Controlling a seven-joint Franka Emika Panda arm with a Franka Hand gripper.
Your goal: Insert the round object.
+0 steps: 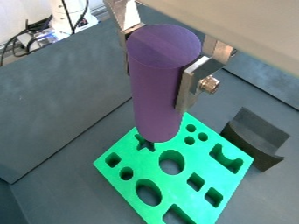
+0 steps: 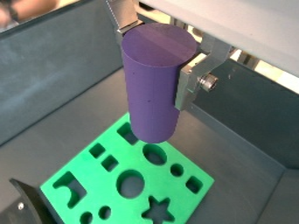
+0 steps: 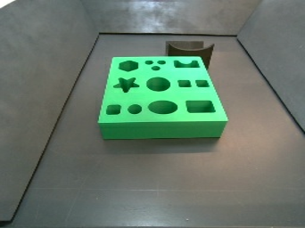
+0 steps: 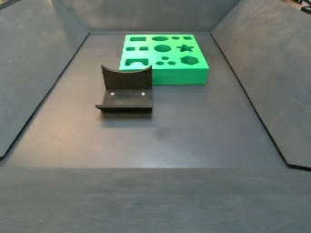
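My gripper (image 1: 160, 70) is shut on the round object (image 1: 158, 87), a tall matte purple cylinder, and holds it upright in the air. Silver fingers (image 1: 191, 83) clamp its upper part on both sides. Both wrist views show it; in the other one the gripper (image 2: 158, 63) holds the cylinder (image 2: 152, 87) the same way. Below it lies the green block (image 1: 122, 163) with several shaped holes, also seen in a wrist view (image 2: 190, 180). The cylinder's lower end hangs above the block's edge and hides part of it. Both side views show the block (image 3: 161, 127) (image 4: 177, 78) but not the gripper or the cylinder.
The dark fixture (image 4: 125, 89) stands on the grey floor beside the block; it also shows in a side view (image 3: 188, 49) and in both wrist views (image 1: 257, 137) (image 2: 30, 206). Sloping grey walls (image 3: 53, 98) enclose the floor.
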